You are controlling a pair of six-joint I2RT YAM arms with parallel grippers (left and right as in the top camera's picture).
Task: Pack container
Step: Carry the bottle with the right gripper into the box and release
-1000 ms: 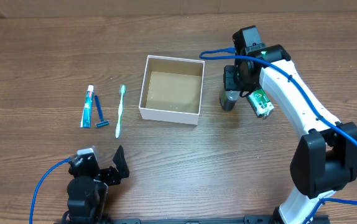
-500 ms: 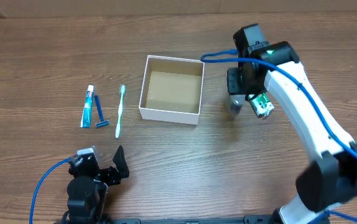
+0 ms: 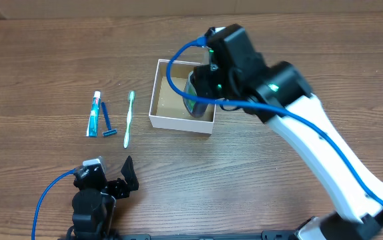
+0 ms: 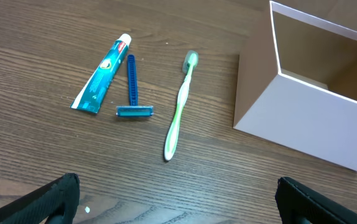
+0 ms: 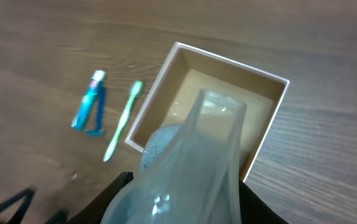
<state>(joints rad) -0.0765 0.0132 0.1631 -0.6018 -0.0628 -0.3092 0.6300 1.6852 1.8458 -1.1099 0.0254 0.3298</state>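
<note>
The container (image 3: 181, 122) sits near the middle of the desk (image 3: 45, 67), open side up, its brown floor bare as far as I can see. The right hand (image 3: 205, 87) hangs over the side of it away from the toothbrush, pinching a translucent bottle (image 5: 191, 155). The bottle fills the lower middle of the right wrist view, with the box below and beyond it. From overhead its lower end overlaps the box's near corner, but I cannot tell how high it hangs above the floor or whether it touches the wall.

To the other side of the box, well apart from it, lie a toothpaste tube (image 4: 102, 73), a blue razor (image 4: 132, 87) just beside the tube, and a green toothbrush (image 4: 180, 112). The left hand (image 4: 178, 196) rests low near the desk's front edge with its fingers spread and nothing between them.

I'd say the step in hand is placing the bottle, the first item to go in. The next move calls for lowering it inside the walls, clear of the near rim, and perhaps laying it flat, since the box is shallow. Only then should the fingers part. Four items would be left to pack, counting the small green pack to the right of the box.
</note>
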